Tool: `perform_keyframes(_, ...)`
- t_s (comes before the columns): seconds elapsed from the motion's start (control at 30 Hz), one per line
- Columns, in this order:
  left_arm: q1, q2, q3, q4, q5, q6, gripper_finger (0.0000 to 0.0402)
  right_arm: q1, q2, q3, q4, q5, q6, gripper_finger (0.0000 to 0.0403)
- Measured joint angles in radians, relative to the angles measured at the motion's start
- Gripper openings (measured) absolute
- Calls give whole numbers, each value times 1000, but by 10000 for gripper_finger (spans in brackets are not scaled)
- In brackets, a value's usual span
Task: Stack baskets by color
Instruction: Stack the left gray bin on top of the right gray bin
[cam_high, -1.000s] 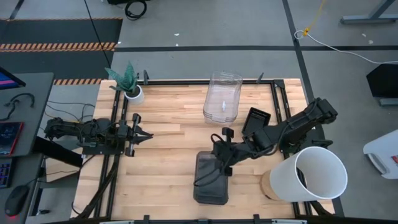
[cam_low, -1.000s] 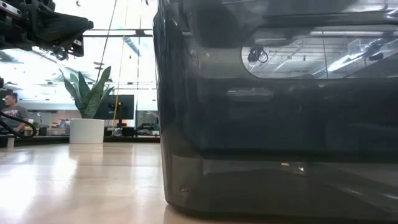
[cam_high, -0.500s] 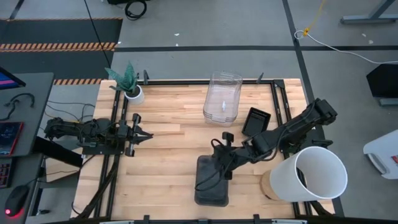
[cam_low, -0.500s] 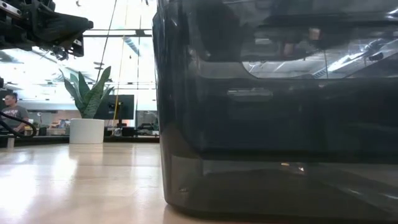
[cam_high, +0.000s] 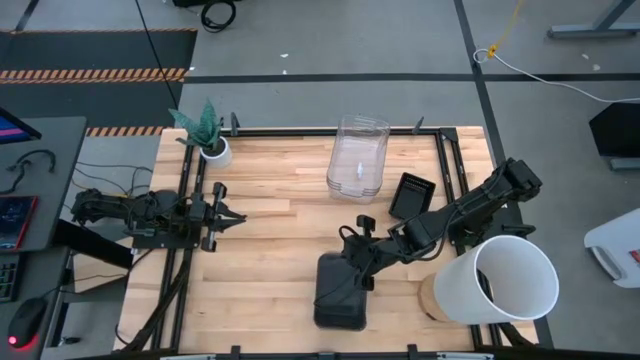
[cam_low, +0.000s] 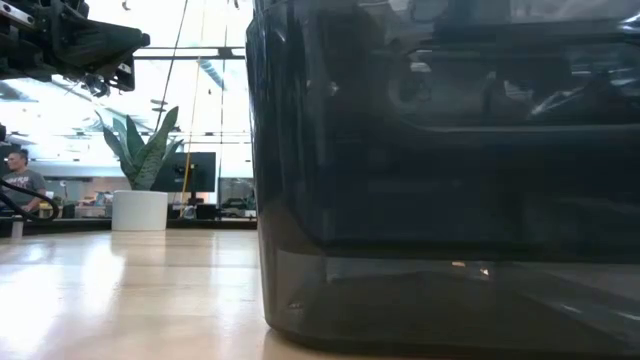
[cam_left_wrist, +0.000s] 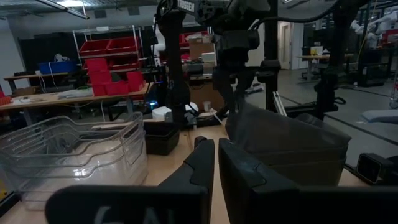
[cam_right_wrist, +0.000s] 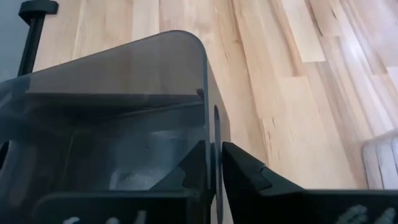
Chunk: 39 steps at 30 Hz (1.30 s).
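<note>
Opening around the grey basket's (cam_high: 340, 292) wall, your right hand (cam_high: 358, 275) lets it go at the bench's (cam_high: 270, 250) near edge; release unevenly and it sits crooked. Your left hand (cam_high: 222, 216) waits, fingers together.

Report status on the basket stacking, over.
Right gripper astride the dark grey basket wall at the near edge. Left gripper shut, parked at left. Clear baskets stacked at far edge, black basket beside them. Nothing in the way.
</note>
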<state>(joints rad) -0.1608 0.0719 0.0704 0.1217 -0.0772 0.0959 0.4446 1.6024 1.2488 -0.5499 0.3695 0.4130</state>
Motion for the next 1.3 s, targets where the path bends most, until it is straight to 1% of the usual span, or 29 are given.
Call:
perform_keyframes(0.17, 0, 0, 0, 0, 0, 0, 36, -21, 0, 0, -1, -10, -14, 72)
perform_keyframes(0.33, 0, 0, 0, 0, 0, 0, 32, -50, 32, 0, 13, -111, -48, 76)
perform_keyframes(0.47, 0, 0, 0, 0, 0, 0, 26, -76, 68, 0, 22, -157, -56, 62)
perform_keyframes(0.63, 0, 0, 0, 0, 0, 0, 28, -107, 84, -1, 19, -214, -55, 13)
perform_keyframes(0.83, 0, 0, 0, 0, 0, 0, 34, -133, 75, -1, 18, -274, -51, 20)
perform_keyframes(1.03, 0, 0, 0, 1, 0, 0, 27, -152, 90, 0, 16, -314, -46, 9)
perform_keyframes(1.1, 0, 0, 0, 0, 0, 0, 26, -153, 98, 0, 11, -315, -48, 17)
perform_keyframes(1.3, 0, 0, 0, 0, 0, 0, 33, -155, 123, 1, 8, -320, -53, 64)
